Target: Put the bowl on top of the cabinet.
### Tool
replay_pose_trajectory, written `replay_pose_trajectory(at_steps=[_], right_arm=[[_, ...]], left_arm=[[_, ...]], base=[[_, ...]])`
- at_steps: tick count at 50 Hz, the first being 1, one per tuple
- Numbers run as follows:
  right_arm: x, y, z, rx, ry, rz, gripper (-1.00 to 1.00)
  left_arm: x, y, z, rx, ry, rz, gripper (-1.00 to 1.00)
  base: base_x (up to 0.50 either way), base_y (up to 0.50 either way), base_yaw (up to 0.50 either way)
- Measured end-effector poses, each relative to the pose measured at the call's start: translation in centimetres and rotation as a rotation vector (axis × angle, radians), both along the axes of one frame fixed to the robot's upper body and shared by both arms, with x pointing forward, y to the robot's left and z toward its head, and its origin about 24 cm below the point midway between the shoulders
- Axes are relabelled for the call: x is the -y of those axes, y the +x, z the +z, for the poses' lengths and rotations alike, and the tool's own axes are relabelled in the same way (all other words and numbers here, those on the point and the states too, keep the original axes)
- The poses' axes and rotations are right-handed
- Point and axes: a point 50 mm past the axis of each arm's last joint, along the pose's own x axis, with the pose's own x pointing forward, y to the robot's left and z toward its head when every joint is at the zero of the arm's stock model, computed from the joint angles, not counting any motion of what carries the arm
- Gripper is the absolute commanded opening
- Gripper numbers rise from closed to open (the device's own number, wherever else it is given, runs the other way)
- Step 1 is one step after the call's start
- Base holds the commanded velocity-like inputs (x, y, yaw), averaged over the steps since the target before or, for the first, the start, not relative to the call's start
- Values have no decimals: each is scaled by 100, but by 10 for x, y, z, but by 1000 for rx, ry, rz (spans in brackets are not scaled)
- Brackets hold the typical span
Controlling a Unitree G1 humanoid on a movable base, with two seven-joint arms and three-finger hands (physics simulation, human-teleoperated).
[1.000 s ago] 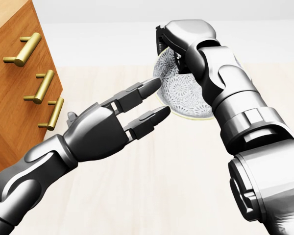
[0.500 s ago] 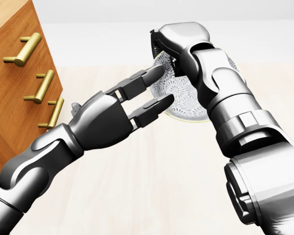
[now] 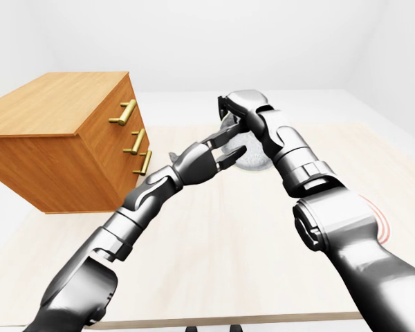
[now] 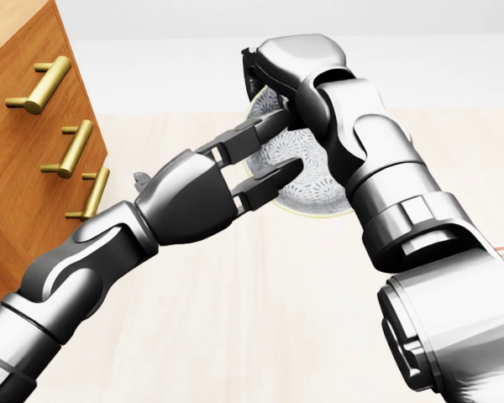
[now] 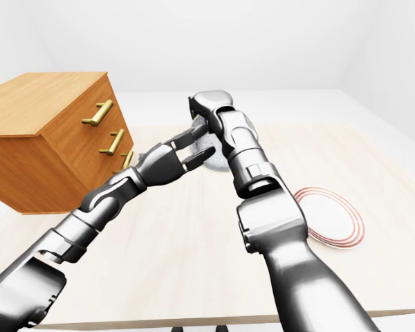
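Right robot hand [image 4: 292, 60] is clamped over the upper rim of the bowl [image 4: 315, 183]; its fingers mostly hide behind its own knuckles. It holds the bowl tipped on edge, patterned inside toward the head view. Left robot hand [image 4: 223, 180] is open, two long fingers [image 4: 265, 128] spread. The upper tip reaches in under the right robot hand, the lower tip lies against the bowl's lower left, and nothing is gripped. The right forearm covers the bowl's right side in the head view. The bowl sits mid-frame in the left-eye view, right of the cabinet [image 3: 55, 142] and apart from it, not on its top. The cabinet is wooden, at the left of the views, with three brass handles [image 4: 40, 84] on the face turned toward the bowl. A white plate [image 5: 332, 216] with red rings lies to the right in the right-eye view, well apart from the bowl. The worktop [image 3: 214, 263] is pale wood. The walls [image 3: 194, 41] are plain white.
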Motion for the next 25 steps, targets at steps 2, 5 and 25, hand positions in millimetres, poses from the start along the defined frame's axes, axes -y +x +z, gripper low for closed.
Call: replay_pose_trajectory(at_steps=[2, 5, 25], right_arm=[[-1, 0, 1, 2, -6, 4, -100], [-4, -1, 3, 4, -14, 13, -100], [-25, -11, 17, -6, 33, 108, -100]], left_arm=[[1, 2, -3, -13, 13, 2, 100], [3, 4, -7, -29, 29, 4, 100], [12, 11, -19, -85, 89, 6, -100]], base=[[0, 0, 0], [0, 0, 0], [0, 0, 0]])
